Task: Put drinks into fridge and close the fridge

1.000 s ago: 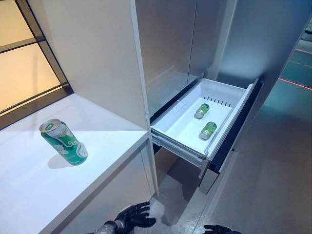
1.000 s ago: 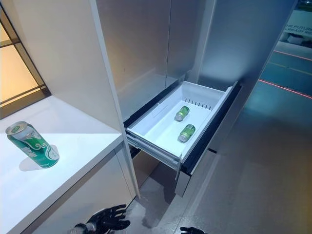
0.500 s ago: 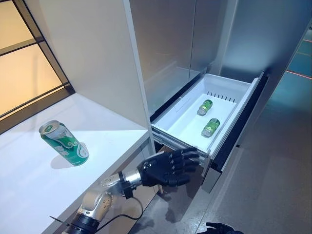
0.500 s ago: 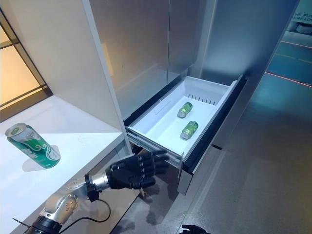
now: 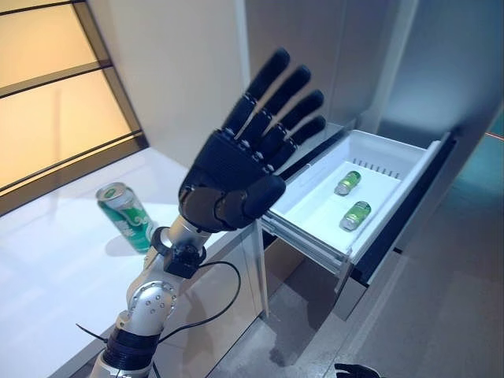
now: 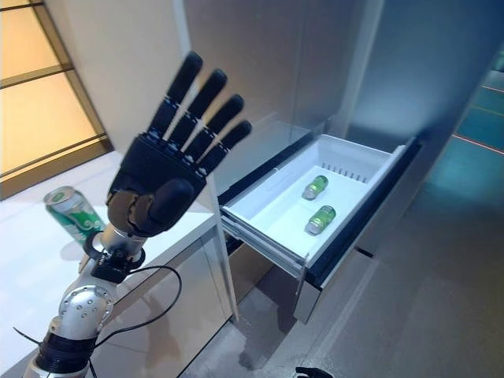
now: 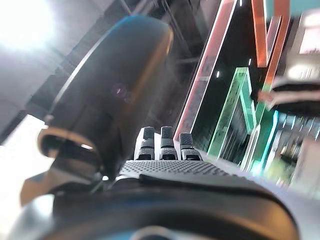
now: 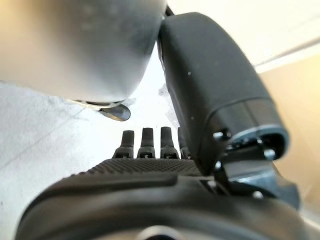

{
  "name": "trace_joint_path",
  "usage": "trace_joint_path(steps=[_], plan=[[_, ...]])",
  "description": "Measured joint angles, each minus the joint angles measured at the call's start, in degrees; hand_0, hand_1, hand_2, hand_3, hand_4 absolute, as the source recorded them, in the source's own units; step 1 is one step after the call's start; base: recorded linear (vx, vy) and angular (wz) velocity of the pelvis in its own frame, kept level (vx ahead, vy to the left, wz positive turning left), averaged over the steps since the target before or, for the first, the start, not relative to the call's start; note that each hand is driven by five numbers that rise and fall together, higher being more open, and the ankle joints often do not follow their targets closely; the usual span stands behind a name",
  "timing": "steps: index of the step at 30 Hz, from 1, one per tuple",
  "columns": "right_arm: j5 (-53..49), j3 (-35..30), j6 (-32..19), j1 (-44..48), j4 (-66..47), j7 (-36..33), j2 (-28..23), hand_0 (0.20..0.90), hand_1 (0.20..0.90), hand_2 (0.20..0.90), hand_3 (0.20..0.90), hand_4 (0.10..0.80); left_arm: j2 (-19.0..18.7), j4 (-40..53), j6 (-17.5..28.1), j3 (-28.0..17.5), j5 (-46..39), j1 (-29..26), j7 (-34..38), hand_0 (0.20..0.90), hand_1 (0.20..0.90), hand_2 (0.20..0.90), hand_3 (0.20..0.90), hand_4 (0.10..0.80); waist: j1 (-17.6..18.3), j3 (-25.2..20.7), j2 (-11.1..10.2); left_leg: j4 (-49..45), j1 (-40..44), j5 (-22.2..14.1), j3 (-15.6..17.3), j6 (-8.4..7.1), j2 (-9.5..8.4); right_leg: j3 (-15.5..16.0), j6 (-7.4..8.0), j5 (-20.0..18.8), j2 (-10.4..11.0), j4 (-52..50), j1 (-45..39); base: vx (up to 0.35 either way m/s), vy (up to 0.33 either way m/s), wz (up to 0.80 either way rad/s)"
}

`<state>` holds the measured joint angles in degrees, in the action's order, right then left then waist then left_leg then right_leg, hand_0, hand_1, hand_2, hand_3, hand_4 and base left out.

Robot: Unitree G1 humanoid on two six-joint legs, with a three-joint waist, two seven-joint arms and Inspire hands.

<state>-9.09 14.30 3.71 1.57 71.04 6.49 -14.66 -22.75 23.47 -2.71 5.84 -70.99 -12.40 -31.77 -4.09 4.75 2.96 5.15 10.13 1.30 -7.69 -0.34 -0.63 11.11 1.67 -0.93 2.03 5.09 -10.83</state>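
Observation:
A green can stands tilted on the white counter, just behind my left arm. My left hand is raised high above the counter's edge, open and empty, its fingers straight and spread; it is above and right of the can, not touching it. The fridge drawer is pulled out at the right, and green cans lie on their sides in it. My right hand hangs low, open and empty; a bit of it shows at the bottom edge of the left eye view.
A tall white cabinet side stands between the counter and the fridge's grey front. The drawer's dark front panel juts into the grey floor space. A window with dark frames lies behind the counter.
My left hand has risen from low beside the drawer's front corner to high above the counter's edge, fingers spread. The view has shifted slightly. The cans have not moved.

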Motion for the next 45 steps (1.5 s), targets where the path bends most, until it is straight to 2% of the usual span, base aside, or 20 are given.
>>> trace_joint_path(steps=[4,8,15,17,23,26,30,37,41,45], plan=[[0.04,1.3,0.12,0.26,0.35,0.0,0.1,0.9,0.9,0.9,0.9,0.8,-1.54,0.93,1.98,0.03,0.49,-0.01,1.48,0.9,0.9,0.9,0.9,0.8,-2.02,-0.25,-0.34,-0.02,-0.84,0.49,-1.63,-0.05,-0.2,1.6,-0.18,-0.01,0.17,-0.23,0.11,-0.018,-0.029,0.27],[0.1,1.9,0.68,0.45,0.73,0.0,0.27,0.9,0.9,0.9,0.9,0.8,-3.35,0.97,5.95,-0.87,4.42,-0.2,6.03,0.9,0.9,0.9,0.9,0.8,-3.35,-0.34,-0.42,-0.25,-1.5,1.07,-3.69,-0.23,-0.5,3.44,-0.09,0.23,0.31,-0.23,0.01,-0.007,-0.018,0.24],[0.11,2.39,0.83,0.69,1.64,0.02,0.41,0.9,0.9,0.9,0.9,0.8,-4.51,-0.49,9.19,-8.97,6.8,-0.18,12.28,0.9,0.9,0.9,0.9,0.8,-5.5,-0.38,-0.3,-0.21,-2.6,1.63,-6.17,-0.79,-0.61,6.01,-0.04,0.83,0.25,-0.23,0.04,0.012,-0.015,0.2],[0.13,2.64,0.93,0.58,1.69,0.02,0.44,0.9,0.9,0.9,0.9,0.8,-4.84,-2.37,10.81,-12.52,6.79,-0.17,15.42,0.9,0.9,0.9,0.9,0.8,-6.77,-0.39,-0.27,-0.21,-3.15,1.83,-7.38,-1.08,-0.68,7.48,-0.17,1.15,0.19,-0.24,0.05,0.027,-0.011,0.28],[0.14,3.67,1.75,0.87,1.78,0.05,0.51,0.9,0.9,0.9,0.9,0.8,-5.85,-8.12,13.11,-17.77,9.99,0.23,24.1,0.9,0.9,0.9,0.9,0.8,-8.5,-0.34,-0.16,-0.31,-3.35,2.04,-8.0,-1.3,-0.72,8.31,-0.24,1.39,0.07,-0.24,-0.11,0.025,-0.002,0.09],[0.14,3.72,2.11,0.97,1.74,0.09,0.62,0.9,0.9,0.9,0.9,0.8,-7.78,-12.38,13.21,-20.78,12.31,1.17,27.61,0.9,0.9,0.9,0.9,0.8,-8.44,-0.33,-0.17,-0.22,-3.54,2.07,-8.54,-1.35,-0.71,8.79,-0.27,1.54,0.09,-0.24,-0.12,0.029,0.001,0.1],[0.16,3.68,2.67,1.02,1.66,0.13,0.62,0.9,0.9,0.9,0.9,0.8,-8.22,-17.52,13.2,-23.37,12.51,1.64,28.57,0.9,0.9,0.9,0.9,0.8,-8.97,-0.27,-0.26,-0.19,-3.59,2.07,-8.63,-1.34,-0.71,8.87,-0.31,1.58,0.1,-0.24,-0.13,0.0,0.0,0.0],[0.24,3.62,3.3,1.12,1.5,0.64,0.78,0.9,0.9,0.9,0.9,0.8,-10.24,-20.1,10.91,-23.75,12.49,2.56,28.28,0.9,0.9,0.9,0.9,0.8,-9.67,0.04,-0.71,-0.04,-3.59,2.06,-8.63,-1.34,-0.74,8.87,-0.31,1.58,0.14,-0.24,-0.14,0.0,0.0,0.0],[0.55,3.57,3.5,1.2,1.43,0.86,0.77,0.9,0.9,0.9,0.9,0.8,-11.99,-22.73,7.98,-23.75,13.39,3.28,27.14,0.9,0.9,0.9,0.9,0.8,-9.7,0.06,-0.73,-0.03,-3.58,2.06,-8.62,-1.34,-0.74,8.87,-0.45,1.49,0.14,-0.24,-0.16,0.0,0.0,0.0],[1.82,3.52,3.72,1.37,1.02,1.27,0.77,0.9,0.9,0.9,0.9,0.8,-12.09,-23.54,4.77,-23.75,15.59,4.45,24.49,0.9,0.9,0.9,0.9,0.8,-9.72,0.26,-0.82,-0.02,-3.57,2.06,-8.62,-1.33,-0.78,8.87,-0.5,1.46,0.15,-0.24,-0.18,0.0,0.0,0.0]])
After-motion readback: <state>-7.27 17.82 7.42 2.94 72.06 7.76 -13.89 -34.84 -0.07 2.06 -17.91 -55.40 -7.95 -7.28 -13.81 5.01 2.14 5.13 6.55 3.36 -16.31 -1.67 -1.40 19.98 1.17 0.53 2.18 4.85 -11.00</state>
